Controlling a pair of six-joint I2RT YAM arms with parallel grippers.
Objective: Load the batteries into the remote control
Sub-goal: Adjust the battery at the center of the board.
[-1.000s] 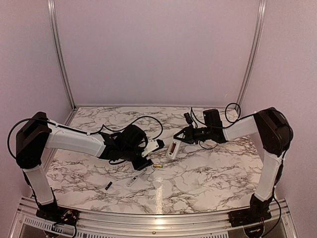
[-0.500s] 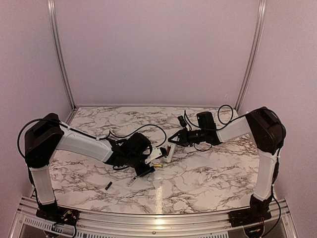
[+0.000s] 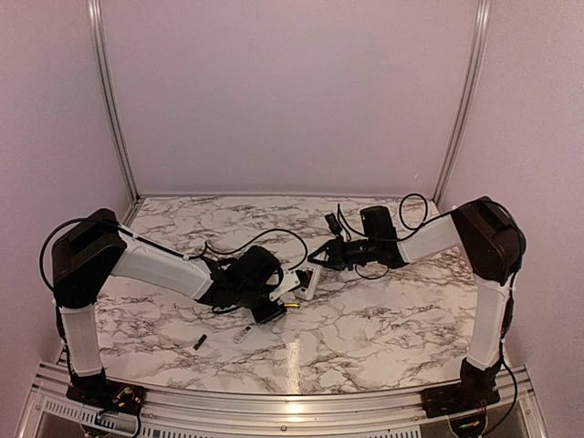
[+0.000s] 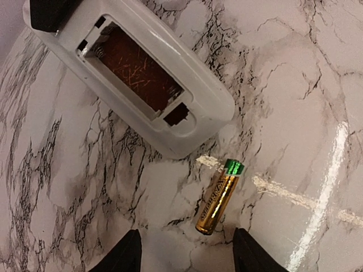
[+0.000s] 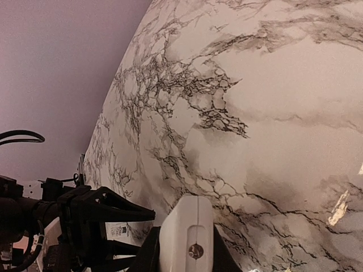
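**A:** Where do things stand?

**B:** My left gripper (image 4: pixel 187 256) hangs spread wide just short of the gold battery (image 4: pixel 220 197). The battery lies on the marble table (image 4: pixel 317 85), just beside the remote control (image 4: pixel 198 110). My right gripper (image 5: pixel 186 258) is clamped on the remote's far end, holding it back-up with the battery bay (image 4: pixel 136 73) empty. The black battery (image 3: pixel 199 341) lies well apart, toward the near left.

**A:** How would you take the gold one cleanly?

**B:** I'd come down astride its middle. It lies a little slanted to my fingers, so I'd turn the wrist to square them, then close across its width. It's round and the marble looks slick, so an off-centre pinch could send it rolling.

**A:** And seating it?

**B:** I judge its flat end should go against the spring (image 4: pixel 97 54). I can't read any polarity marks, so I'd check before pressing. I'd tip that end in first while the right gripper braces the remote.
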